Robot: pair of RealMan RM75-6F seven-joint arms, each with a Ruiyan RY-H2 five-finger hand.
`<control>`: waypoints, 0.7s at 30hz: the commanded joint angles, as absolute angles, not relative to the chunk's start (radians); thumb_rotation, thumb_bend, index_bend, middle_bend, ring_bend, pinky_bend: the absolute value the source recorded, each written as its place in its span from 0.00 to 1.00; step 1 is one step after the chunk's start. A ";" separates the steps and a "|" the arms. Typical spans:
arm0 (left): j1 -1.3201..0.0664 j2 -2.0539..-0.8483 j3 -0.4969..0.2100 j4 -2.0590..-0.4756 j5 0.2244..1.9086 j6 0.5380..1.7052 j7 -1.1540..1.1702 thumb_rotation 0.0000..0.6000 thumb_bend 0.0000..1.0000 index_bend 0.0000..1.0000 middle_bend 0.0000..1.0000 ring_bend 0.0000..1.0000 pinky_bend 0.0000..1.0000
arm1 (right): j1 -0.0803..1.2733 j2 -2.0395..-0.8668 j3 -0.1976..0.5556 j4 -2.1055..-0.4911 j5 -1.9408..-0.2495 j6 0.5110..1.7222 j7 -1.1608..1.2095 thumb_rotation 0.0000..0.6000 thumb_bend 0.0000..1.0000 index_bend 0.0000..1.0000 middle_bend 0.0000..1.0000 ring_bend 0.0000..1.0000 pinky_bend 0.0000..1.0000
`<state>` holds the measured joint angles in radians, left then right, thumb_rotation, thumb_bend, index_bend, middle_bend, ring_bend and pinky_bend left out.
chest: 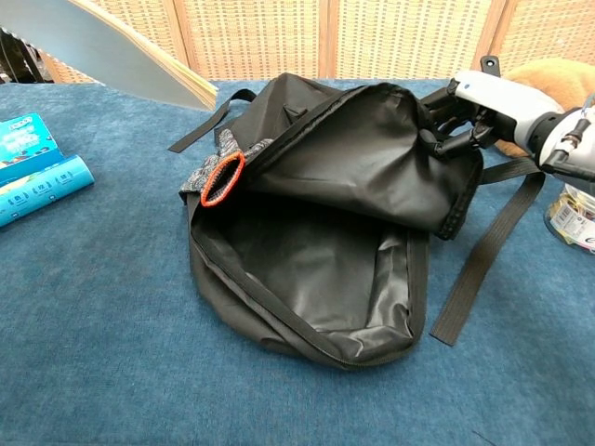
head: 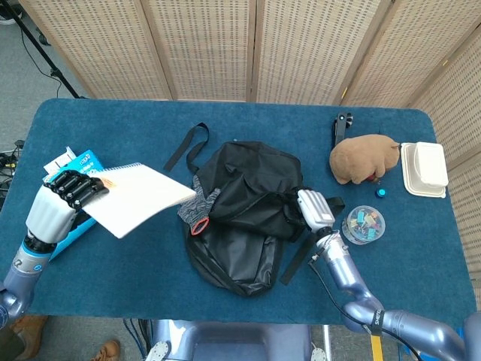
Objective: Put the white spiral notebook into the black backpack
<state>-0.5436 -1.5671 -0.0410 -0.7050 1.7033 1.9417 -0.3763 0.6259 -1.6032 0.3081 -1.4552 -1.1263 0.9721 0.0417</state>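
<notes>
Above table, notebook (head: 139,199) lifted, backpack (head: 248,203) agape

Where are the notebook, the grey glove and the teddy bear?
white spiral notebook (head: 139,198), head view, middle of cover.
grey glove (head: 197,209), head view, its palm.
brown teddy bear (head: 362,157), head view, its body.

Backpack (chest: 316,251): black, lying on the blue table (chest: 93,353), main compartment unzipped and gaping, shiny lining visible. Flap lifted and gripped at its upper right edge by the right hand (chest: 469,111). Straps (chest: 479,265) trailing right and at back left. Glove (chest: 218,172): grey knit, orange cuff, resting against the left rim of the backpack. Notebook (chest: 112,51): white, tilted, raised at top left, only partly in frame. Blue box (chest: 37,181): far left on the table. Plush toy (chest: 548,79): brown, top right, behind the hand.
</notes>
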 commanded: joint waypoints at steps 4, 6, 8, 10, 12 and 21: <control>-0.519 -1.534 0.006 -0.844 1.798 2.012 -0.346 1.00 0.53 0.81 0.63 0.51 0.51 | 0.641 -1.610 0.306 -1.456 -1.097 0.960 0.013 1.00 0.64 0.60 0.58 0.33 0.26; -0.516 -1.533 0.012 -0.863 1.815 2.020 -0.342 1.00 0.53 0.81 0.63 0.51 0.51 | 0.647 -1.613 0.306 -1.455 -1.091 0.957 0.003 1.00 0.64 0.60 0.58 0.33 0.26; -0.515 -1.533 0.014 -0.878 1.826 2.023 -0.339 1.00 0.52 0.81 0.63 0.51 0.51 | 0.652 -1.616 0.307 -1.454 -1.084 0.955 -0.004 1.00 0.64 0.60 0.58 0.33 0.26; -0.515 -1.534 0.015 -0.890 1.835 2.022 -0.338 1.00 0.52 0.81 0.63 0.51 0.51 | 0.658 -1.618 0.311 -1.453 -1.073 0.952 -0.009 1.00 0.64 0.60 0.58 0.33 0.26; -0.515 -1.536 0.019 -0.908 1.844 2.018 -0.347 1.00 0.53 0.81 0.63 0.51 0.51 | 0.664 -1.618 0.312 -1.454 -1.062 0.948 -0.018 1.00 0.64 0.60 0.58 0.33 0.26; -0.515 -1.556 0.044 -0.966 1.893 1.993 -0.374 1.00 0.53 0.81 0.63 0.51 0.51 | 0.684 -1.629 0.324 -1.457 -0.993 0.942 -0.058 1.00 0.64 0.61 0.59 0.33 0.26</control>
